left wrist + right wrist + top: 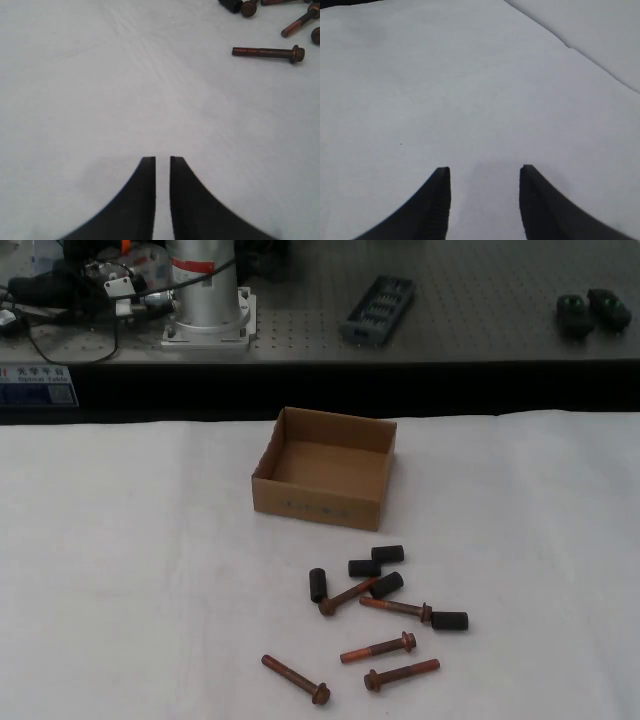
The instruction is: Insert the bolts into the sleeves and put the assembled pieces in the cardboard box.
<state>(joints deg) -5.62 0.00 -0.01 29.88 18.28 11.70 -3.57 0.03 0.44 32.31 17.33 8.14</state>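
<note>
An open cardboard box (322, 502) stands mid-table on the white cloth. In front of it lie several black sleeves, such as one (317, 584) on the left and one (450, 620) on the right. Among them lie several rusty bolts, the nearest (296, 679) at the front. My left gripper (162, 160) hovers over bare cloth, shut with only a thin slit between its fingers and nothing held. A bolt (268, 51) and a sleeve (230, 5) lie some way ahead of it. My right gripper (485, 172) is open over bare cloth.
The white cloth (120, 570) has wide free areas left and right of the parts. Behind it is a perforated bench with a metal column base (205, 300), cables, a dark tray (377, 308) and two black parts (593, 310).
</note>
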